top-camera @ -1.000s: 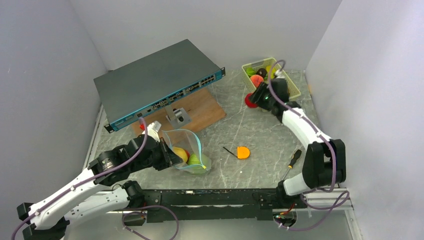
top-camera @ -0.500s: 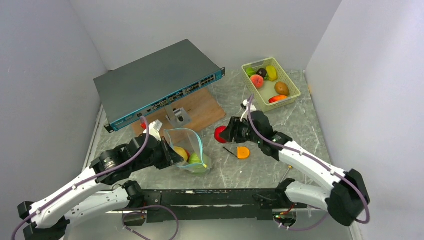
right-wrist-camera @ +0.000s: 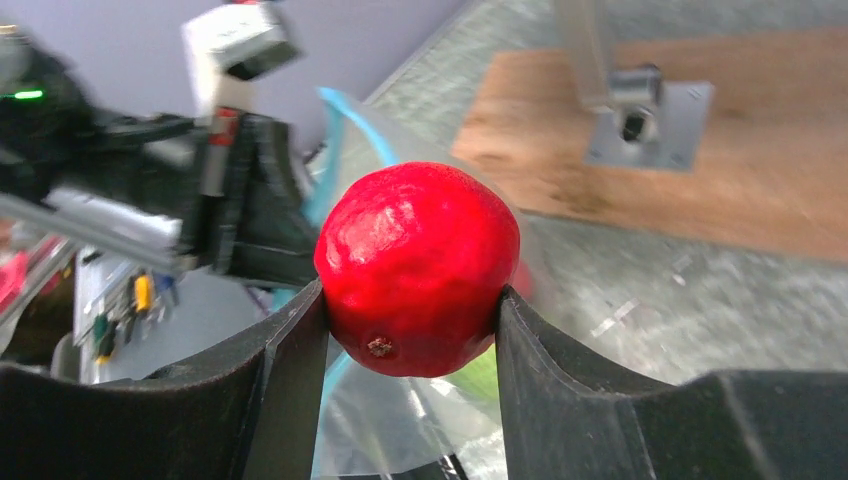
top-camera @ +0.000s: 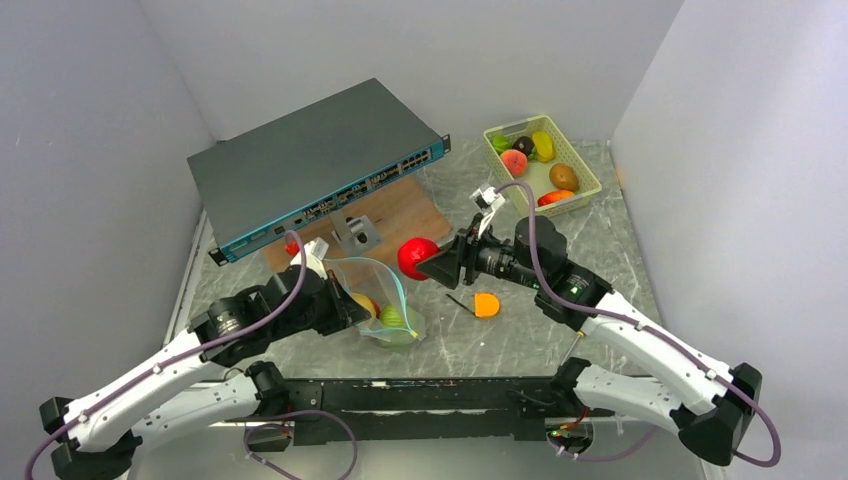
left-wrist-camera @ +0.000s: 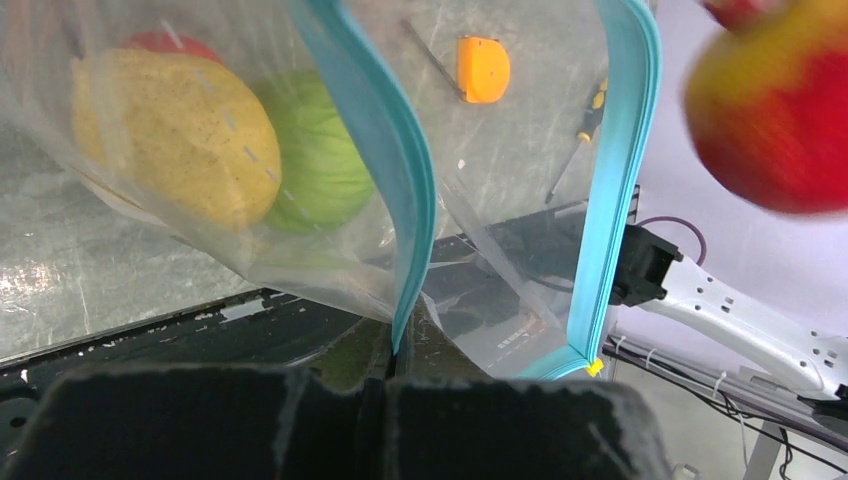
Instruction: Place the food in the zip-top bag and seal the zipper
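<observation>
Your L arm is reaching low and fwd from the near-left corner. The left gripper (top-camera: 345, 306) is clamping tight on the teal-blue zipper strip (left-wrist-camera: 382, 140) of the clear thin plastic zip-top bag (top-camera: 386, 290), which is standing on the table w/ its mouth gaping.

Your R arm is stretching from the near-right corner across the table, forearm roughly level, wrist pointing left. The right gripper (top-camera: 426, 263) is squeezing the glossy red apple (top-camera: 415, 257) in the air, just right of the bag mouth and apart from it.

Top view only: the pale green lattice basket (top-camera: 587, 186) is sitting far right w/ more toy fruit in it, well apart from the bag.

L wrist view only: the bag is holding a speckled yellow lemon (left-wrist-camera: 180, 130) touching a green cabbage (left-wrist-camera: 322, 150), something red behind them. A yellow patch is showing on the blurred apple. An orange half-round piece (left-wrist-camera: 483, 69) is showing thru the plastic.

R wrist view only: both fingers (right-wrist-camera: 290, 360) are pressing the apple's sides. The bag behind is blurred.
</observation>
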Controlling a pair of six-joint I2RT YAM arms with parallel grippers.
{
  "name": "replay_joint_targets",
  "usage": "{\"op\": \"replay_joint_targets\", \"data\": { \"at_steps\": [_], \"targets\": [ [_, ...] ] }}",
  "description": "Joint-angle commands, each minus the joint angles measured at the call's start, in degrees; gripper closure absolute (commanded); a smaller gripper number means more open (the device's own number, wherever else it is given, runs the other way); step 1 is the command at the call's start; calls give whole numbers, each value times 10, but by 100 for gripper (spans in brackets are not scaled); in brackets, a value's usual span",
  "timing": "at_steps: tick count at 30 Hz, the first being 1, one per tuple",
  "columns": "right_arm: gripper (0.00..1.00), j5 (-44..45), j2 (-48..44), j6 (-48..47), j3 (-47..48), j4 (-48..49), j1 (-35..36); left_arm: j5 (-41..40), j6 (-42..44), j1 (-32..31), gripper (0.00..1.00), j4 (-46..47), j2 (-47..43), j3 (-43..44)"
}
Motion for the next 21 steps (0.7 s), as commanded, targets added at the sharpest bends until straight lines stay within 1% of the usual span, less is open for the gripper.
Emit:
{"op": "replay_joint_targets", "data": {
  "at_steps": [1, 4, 8, 9, 12, 14, 21],
  "targets": [
    [91, -91, 10, -46, 53, 61, 26, -20, 1, -2, 100, 7, 8, 15],
    [88, -97, 36, -48, 72, 84, 52, -25, 5, -2, 100, -2, 12, 24],
    [83, -67, 72, -69, 97, 84, 103, -27, 7, -2, 100, -11, 17, 35],
    [80, -48, 85, -80, 109, 74, 116, -28, 8, -2, 100, -11, 18, 36],
    [75, 36, 117, -119, 155, -1, 147, -27, 7, -2, 100, -12, 20, 39],
    [67, 73, 127, -130, 170, -29, 156, -27, 5, -2, 100, -12, 19, 37],
    [34, 103, 130, -142, 165, -36, 170, -23, -3, -2, 100, -6, 7, 29]
  ]
}}
